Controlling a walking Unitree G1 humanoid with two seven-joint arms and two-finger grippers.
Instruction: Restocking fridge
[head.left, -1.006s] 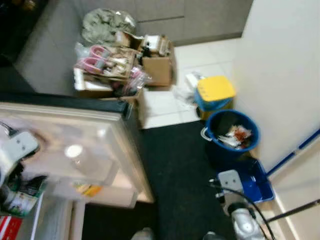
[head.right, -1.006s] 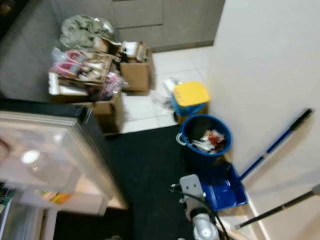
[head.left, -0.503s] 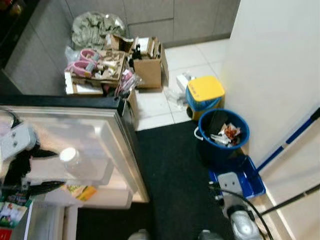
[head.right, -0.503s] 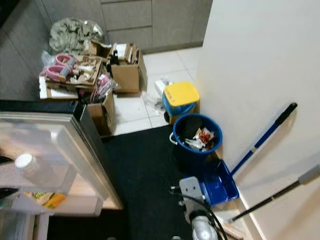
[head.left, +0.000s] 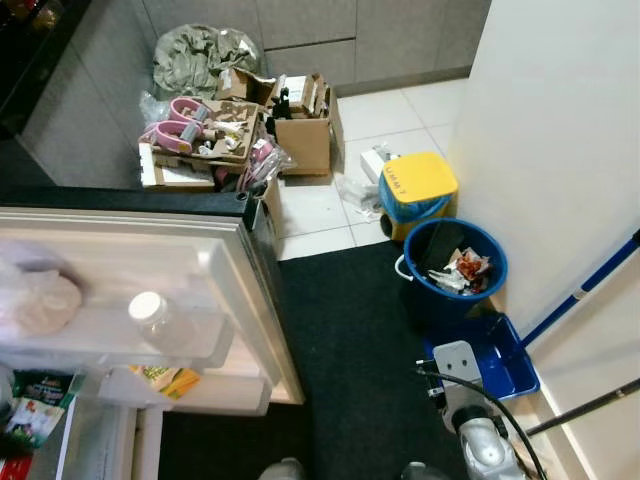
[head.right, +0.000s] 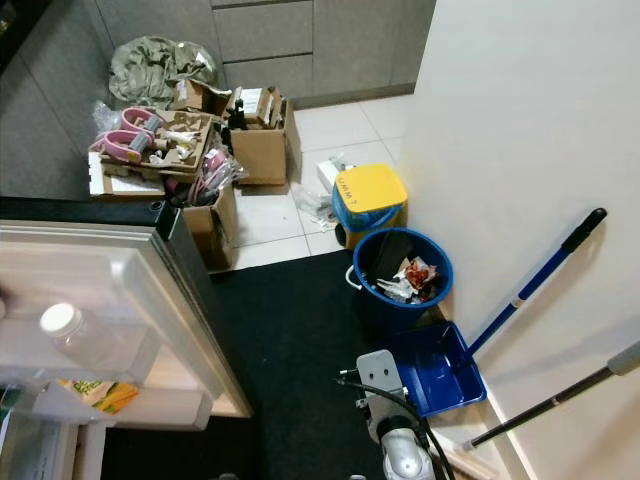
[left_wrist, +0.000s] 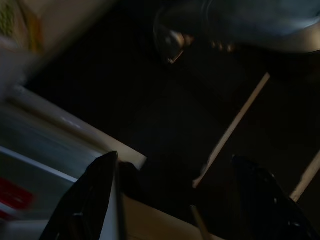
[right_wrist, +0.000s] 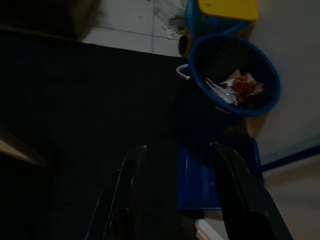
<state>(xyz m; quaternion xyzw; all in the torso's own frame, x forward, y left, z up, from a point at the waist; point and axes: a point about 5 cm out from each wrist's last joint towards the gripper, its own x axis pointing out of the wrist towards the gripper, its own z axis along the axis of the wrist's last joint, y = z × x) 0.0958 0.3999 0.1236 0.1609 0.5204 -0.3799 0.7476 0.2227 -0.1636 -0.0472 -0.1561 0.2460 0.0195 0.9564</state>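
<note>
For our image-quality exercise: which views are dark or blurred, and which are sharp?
Left and right eye views: evenly lit and sharp, the blue bucket crisp. Left wrist view: very dark, motion-smeared, left tool open. Right wrist view: dim, shadowed mat, right tool open, bucket still legible.

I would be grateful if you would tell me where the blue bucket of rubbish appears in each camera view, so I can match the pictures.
Left eye view: the blue bucket stands right of centre, against the white wall.
Right eye view: just right of centre, on the black mat's edge.
Right wrist view: beyond the right gripper, whose jaws stand open.
Left wrist view: too dark to make it out.
Shared landmark: the yellow lid just behind the bucket.
</note>
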